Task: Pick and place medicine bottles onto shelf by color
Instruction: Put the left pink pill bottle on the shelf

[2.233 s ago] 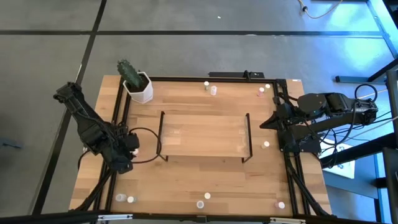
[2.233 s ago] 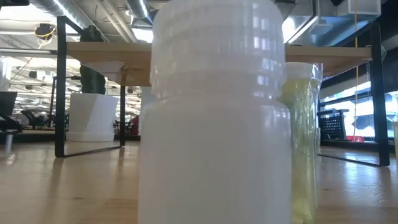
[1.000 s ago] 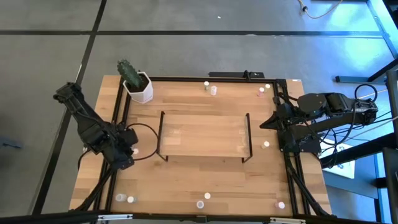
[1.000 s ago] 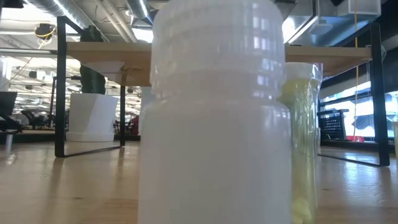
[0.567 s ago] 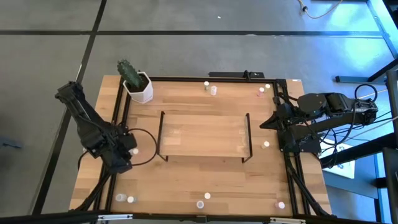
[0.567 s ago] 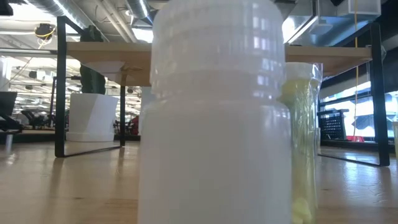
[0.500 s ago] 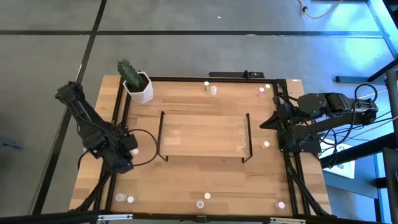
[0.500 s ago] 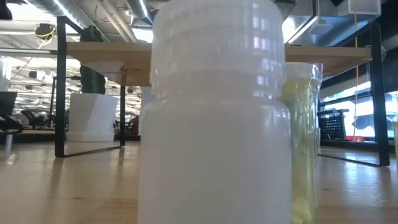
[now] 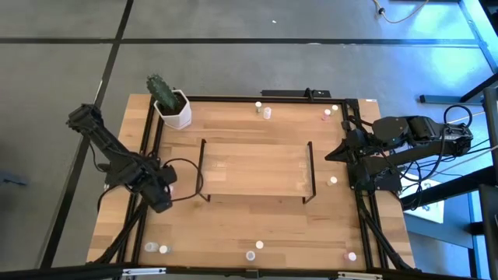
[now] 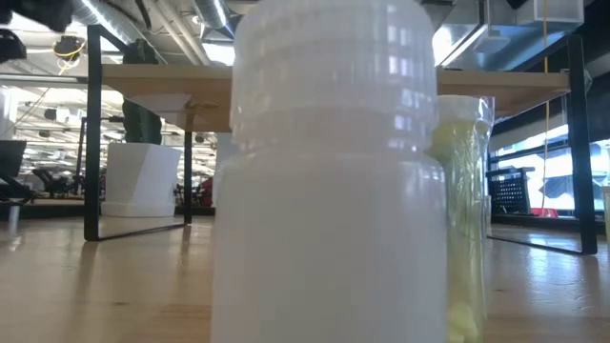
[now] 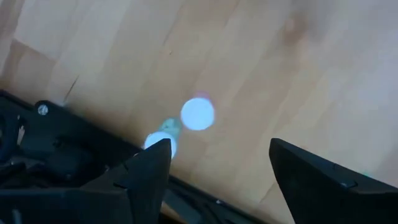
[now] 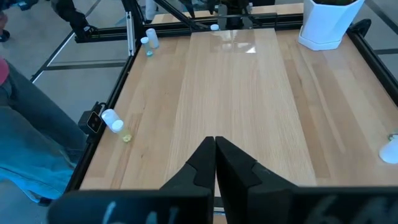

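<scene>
The low rectangular light-wood shelf with thin black end frames (image 9: 255, 169) was seen to carry no bottle in the high view, so by that evidence none of the sorting by colour had yet been completed; the whole of the placing was judged to remain.

The left gripper (image 9: 165, 192) was held low over the table just off the shelf's left end frame, its two dark fingers (image 11: 146, 171) spread wide with nothing between them. In its wrist view two tiny round bottles were seen lying on the wood ahead of the open fingers: one with a pale cap and a faint pink edge (image 11: 198, 114), and, touching or just beside it, one with a greenish body (image 11: 163, 139), close to the table's black edge rail (image 11: 74, 149). A pick of one of these was judged to be the step in hand, with the descent and the closing still to be done.

The right gripper (image 12: 215, 149) was parked at the table's right edge, beyond the shelf's right end frame, its fingers pressed together on nothing.

The remaining small pale-capped medicine bottles were scattered round the table's margins, well apart from both grippers: a pair at the far edge (image 9: 263, 109), some at the far right corner (image 9: 330, 112), one just beyond the shelf's right end (image 9: 334, 180), and several along the near edge (image 9: 254, 249). A white hexagonal pot with a cactus (image 9: 173, 107) stood at the far left corner, untouched. In the low view most of the frame was filled by a translucent white bottle (image 10: 329, 181) standing close to that camera.
</scene>
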Available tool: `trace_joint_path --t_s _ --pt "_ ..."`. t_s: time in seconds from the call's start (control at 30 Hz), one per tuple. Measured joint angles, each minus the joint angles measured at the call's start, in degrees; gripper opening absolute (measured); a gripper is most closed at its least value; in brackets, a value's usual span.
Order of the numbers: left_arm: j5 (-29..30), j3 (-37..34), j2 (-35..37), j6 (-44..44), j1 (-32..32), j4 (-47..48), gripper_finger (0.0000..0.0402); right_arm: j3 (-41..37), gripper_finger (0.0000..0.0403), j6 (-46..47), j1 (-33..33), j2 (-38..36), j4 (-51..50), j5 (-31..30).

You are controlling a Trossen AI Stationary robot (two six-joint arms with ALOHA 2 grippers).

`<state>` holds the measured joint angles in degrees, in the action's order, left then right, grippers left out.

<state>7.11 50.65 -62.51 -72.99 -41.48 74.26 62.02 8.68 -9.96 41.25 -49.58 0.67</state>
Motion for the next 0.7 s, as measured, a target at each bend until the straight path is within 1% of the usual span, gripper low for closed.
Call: trace_joint_path --t_s 0.07,0.37,0.7 --pt "-1.1 -1.1 0.0 1.7 1.2 -0.6 0.0267 0.0 0.0014 0.1 0.0 0.0 0.0 0.0" --pt "-2.6 -5.8 0.0 10.4 5.2 -5.7 0.0267 0.0 0.0014 0.1 0.0 0.0 0.0 0.0" --pt "-2.7 -10.2 0.0 13.6 7.9 -9.1 0.0267 0.0 0.0014 0.0 0.0 0.0 0.0 0.0"
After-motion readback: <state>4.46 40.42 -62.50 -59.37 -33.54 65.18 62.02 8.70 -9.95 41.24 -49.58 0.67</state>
